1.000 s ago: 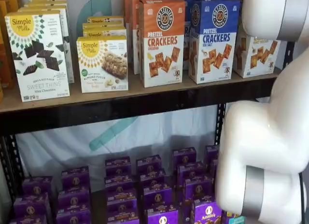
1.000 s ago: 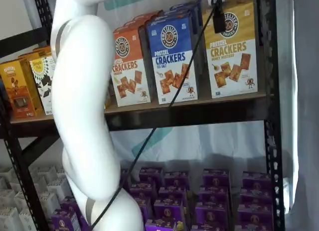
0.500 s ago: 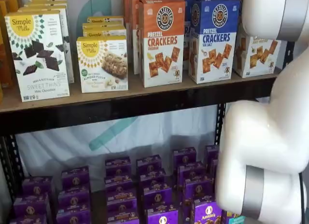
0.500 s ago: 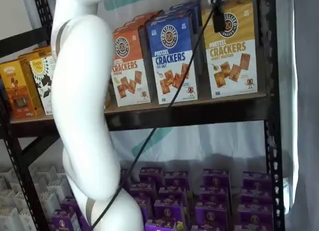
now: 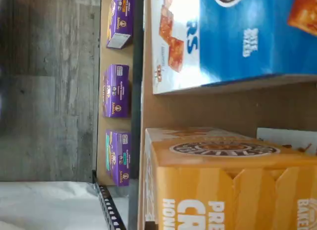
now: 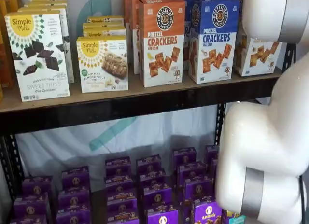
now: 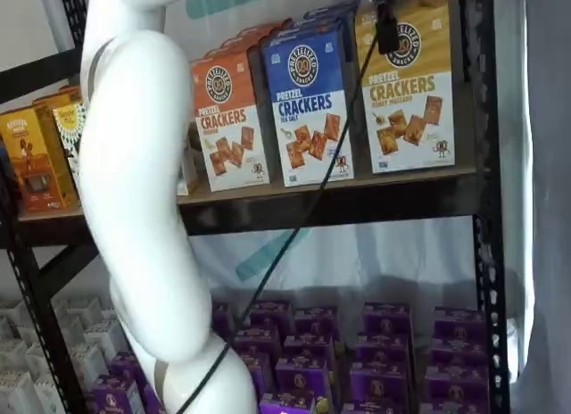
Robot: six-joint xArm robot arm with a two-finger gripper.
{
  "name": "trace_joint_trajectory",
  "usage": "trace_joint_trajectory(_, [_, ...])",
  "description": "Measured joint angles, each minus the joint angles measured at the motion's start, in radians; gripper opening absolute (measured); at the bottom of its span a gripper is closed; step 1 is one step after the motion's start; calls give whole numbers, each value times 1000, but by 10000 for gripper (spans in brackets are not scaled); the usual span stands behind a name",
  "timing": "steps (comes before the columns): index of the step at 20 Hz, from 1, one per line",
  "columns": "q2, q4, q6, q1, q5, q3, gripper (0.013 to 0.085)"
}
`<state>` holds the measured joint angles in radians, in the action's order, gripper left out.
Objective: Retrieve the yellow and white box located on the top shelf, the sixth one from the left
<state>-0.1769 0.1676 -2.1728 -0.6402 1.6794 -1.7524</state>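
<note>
The yellow and white box [image 7: 406, 102] stands at the right end of the top shelf [image 7: 357, 184], slightly tilted, its base just off the board. In a shelf view only its white lower part [image 6: 258, 57] shows beside the arm. In the wrist view its yellow top with the round logo [image 5: 223, 190] fills the near part of the picture. My gripper [image 7: 385, 35] hangs from above, and one black finger lies against the front of the carton's top. It is shut on the box; the other finger is hidden behind it.
A blue Pretzel Crackers box [image 7: 308, 102] stands close beside the yellow one, then an orange one [image 7: 227, 120]. White Simple Mills boxes [image 6: 38, 55] stand further left. Purple boxes [image 6: 145, 185] fill the lower level. My white arm [image 7: 134, 209] and a black cable [image 7: 303, 218] hang before the shelves.
The yellow and white box has shifted a little left and up and now tilts, with the finger on it. My arm has leaned slightly left.
</note>
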Motion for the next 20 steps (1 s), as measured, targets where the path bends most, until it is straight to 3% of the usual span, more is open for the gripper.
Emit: trace_joint_trajectory(20, [-323, -22, -35, -37, 79, 259, 650])
